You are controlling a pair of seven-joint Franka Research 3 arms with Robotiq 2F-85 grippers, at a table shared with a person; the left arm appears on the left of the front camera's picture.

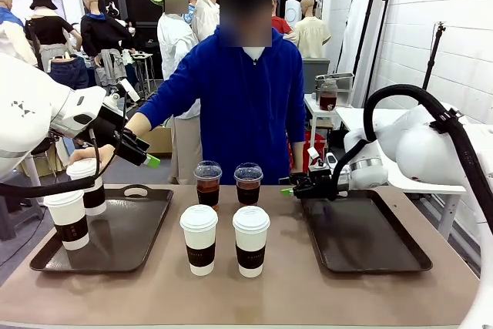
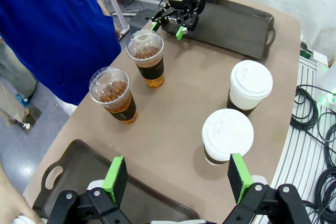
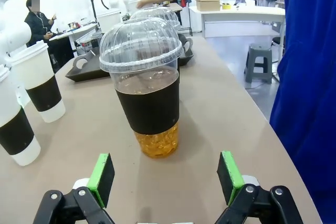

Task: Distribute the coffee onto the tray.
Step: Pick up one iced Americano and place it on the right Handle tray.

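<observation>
Two clear dome-lidded cups of coffee (image 1: 207,182) (image 1: 248,182) stand at the table's far middle, with two white lidded paper cups (image 1: 199,238) (image 1: 251,240) in front of them. Two more white cups (image 1: 68,219) (image 1: 91,190) stand on the left tray (image 1: 123,236); a person's hand (image 1: 86,155) rests on the farther one. My left gripper (image 1: 142,152) hangs open above that tray, holding nothing. My right gripper (image 1: 296,187) is open and level with the table, right beside the right dome cup (image 3: 149,87), which stands just ahead of its pads (image 3: 102,174).
The right tray (image 1: 362,233) lies bare behind my right gripper (image 2: 170,24). A person in a blue top (image 1: 246,105) stands at the far edge. In the left wrist view the dome cups (image 2: 113,95) (image 2: 147,56) and white cups (image 2: 227,135) (image 2: 251,85) show below.
</observation>
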